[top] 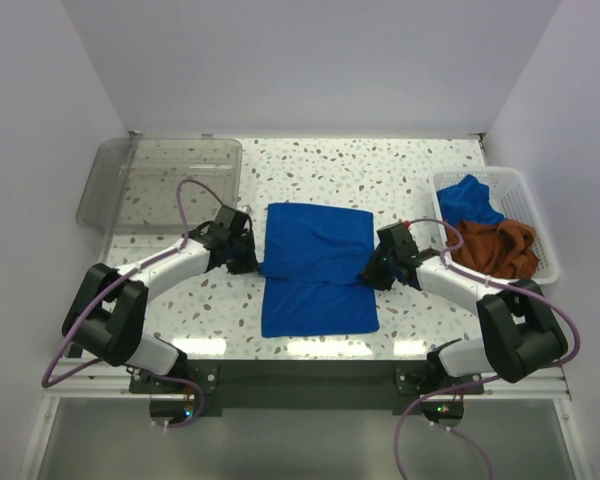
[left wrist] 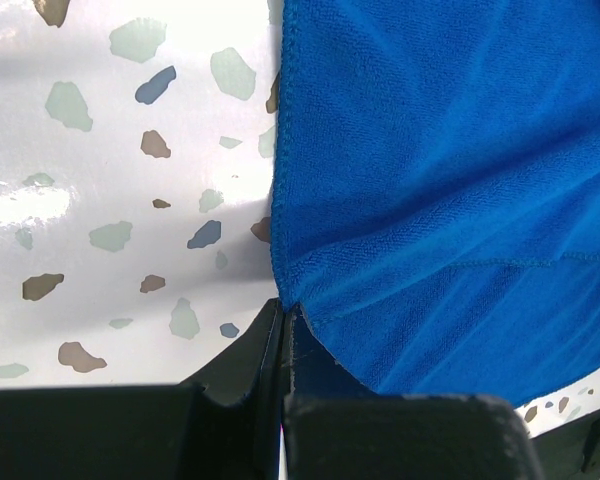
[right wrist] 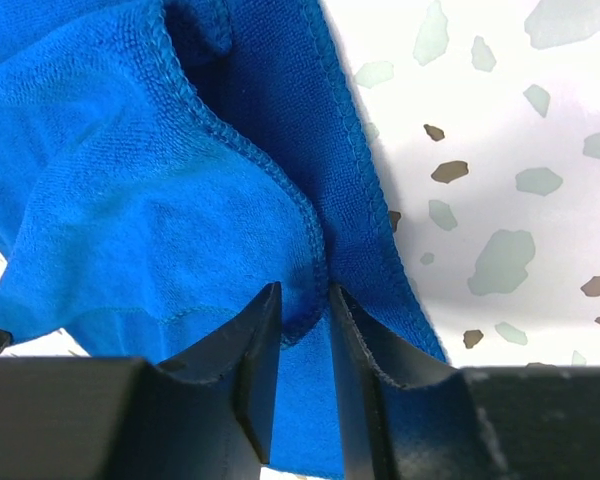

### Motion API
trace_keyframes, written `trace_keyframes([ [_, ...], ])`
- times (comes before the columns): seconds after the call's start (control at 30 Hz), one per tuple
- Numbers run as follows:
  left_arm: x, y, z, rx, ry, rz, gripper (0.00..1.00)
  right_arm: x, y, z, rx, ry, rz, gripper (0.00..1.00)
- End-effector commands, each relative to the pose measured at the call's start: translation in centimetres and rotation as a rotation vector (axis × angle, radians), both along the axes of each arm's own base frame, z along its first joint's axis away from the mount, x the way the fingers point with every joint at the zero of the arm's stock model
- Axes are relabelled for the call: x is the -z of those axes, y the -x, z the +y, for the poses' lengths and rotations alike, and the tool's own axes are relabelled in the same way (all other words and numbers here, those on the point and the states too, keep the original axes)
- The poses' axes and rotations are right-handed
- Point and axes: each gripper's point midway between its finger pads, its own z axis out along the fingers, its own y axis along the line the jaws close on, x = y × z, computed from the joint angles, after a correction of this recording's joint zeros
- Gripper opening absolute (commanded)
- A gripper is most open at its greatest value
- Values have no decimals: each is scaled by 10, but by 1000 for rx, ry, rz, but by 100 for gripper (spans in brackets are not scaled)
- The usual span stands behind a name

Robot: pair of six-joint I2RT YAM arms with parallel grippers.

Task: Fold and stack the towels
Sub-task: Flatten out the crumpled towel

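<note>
**Both end effectors on the blue towel at mid-counter**

A blue towel [top: 315, 270] lies in the middle of the speckled counter [top: 380, 165]. Its far half is doubled over and lies a little rumpled on top, while a flat single layer reaches toward 6 o'clock.

The left end effector [top: 245, 258] sits at the towel's 9 o'clock edge. In the left wrist view its fingers are pressed together with the towel's folded corner caught between them.

The right end effector [top: 373, 270] sits at the 3 o'clock edge. In the right wrist view its fingers stand narrow, with the stitched hem of the upper layer between them, not yet pinched.

At 3 o'clock on the counter a white basket [top: 515, 178] holds a second blue towel [top: 470, 198] and a crumpled brown towel [top: 498, 250]. A clear tray [top: 110, 160] sits at 10 o'clock.
</note>
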Motion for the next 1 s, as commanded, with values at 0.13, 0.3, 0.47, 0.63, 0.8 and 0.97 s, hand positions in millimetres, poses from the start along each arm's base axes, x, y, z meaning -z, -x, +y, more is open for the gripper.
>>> trace_keyframes([
  [0.13,-12,-6,-4,-3,34,-45,0,-16,-5,11,-16,-41,-5,37],
  [0.3,-11,-6,-3,-6,31,-44,0,-21,-4,11,-26,-28,4,44],
  [0.47,-10,-5,-3,-6,33,-42,0,-19,-3,16,-19,-49,21,42],
  [0.63,-11,-5,-3,-4,32,-44,0,-13,-1,20,-2,-64,39,42],
  [0.8,-11,-6,-3,-3,31,-47,0,-3,3,18,19,-60,64,38],
  [0.97,-12,-7,-3,-6,30,-52,0,-4,2,13,27,-40,52,19],
])
